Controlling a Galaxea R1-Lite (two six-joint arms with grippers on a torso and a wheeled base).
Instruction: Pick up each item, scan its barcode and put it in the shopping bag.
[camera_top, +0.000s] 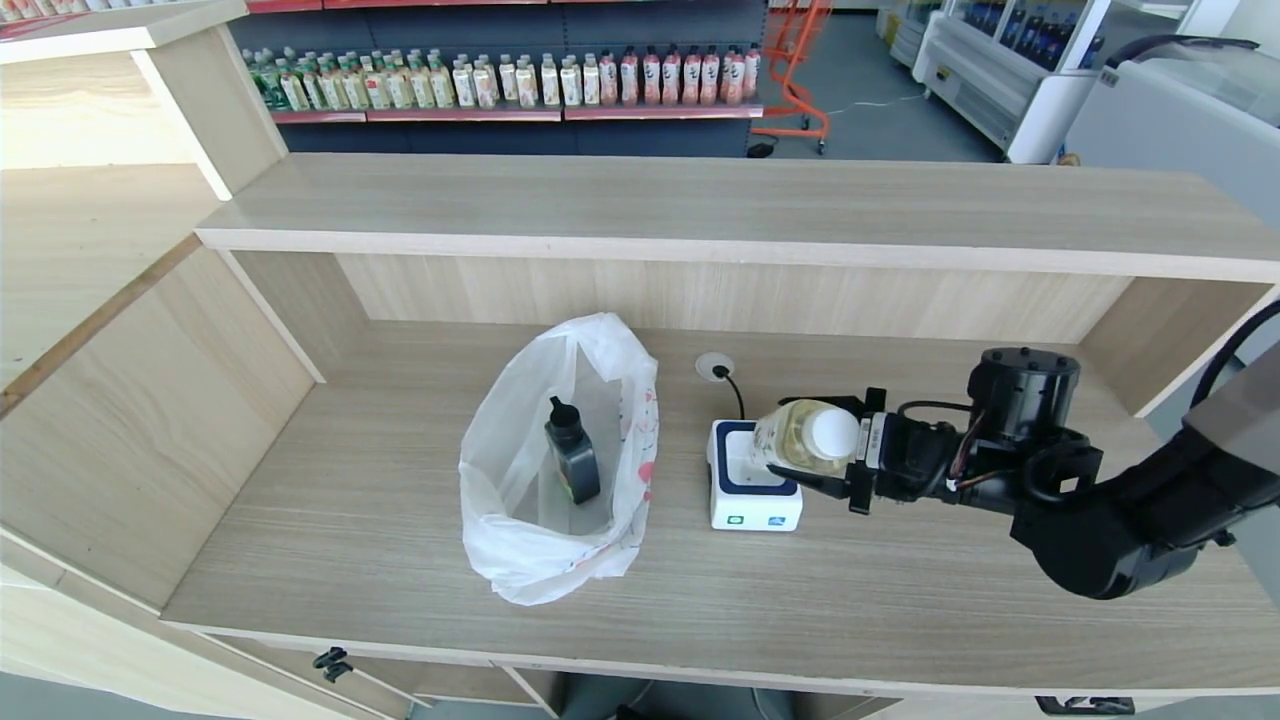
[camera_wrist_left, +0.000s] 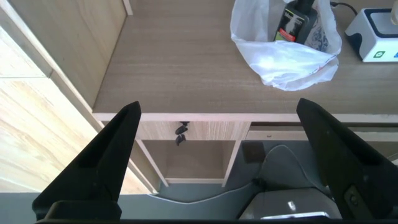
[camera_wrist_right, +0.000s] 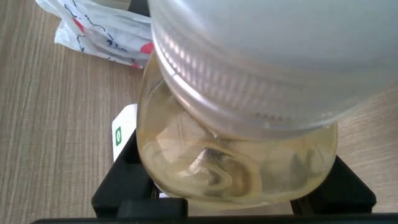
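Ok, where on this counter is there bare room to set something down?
Bare counter lies left of the shopping bag up to the side wall, and along the front edge. Crowded mid-counter: bag, scanner, and the right hand holding a bottle above it.

A: What runs along the back of the wooden counter?
B: A raised ledge. Beyond it is a store shelf lined with drink bottles.
A: And further right?
B: An orange trolley, with white chest freezers near it.
A: Anything smaller?
B: A round cable port near the counter's back, and a black latch under its front edge.
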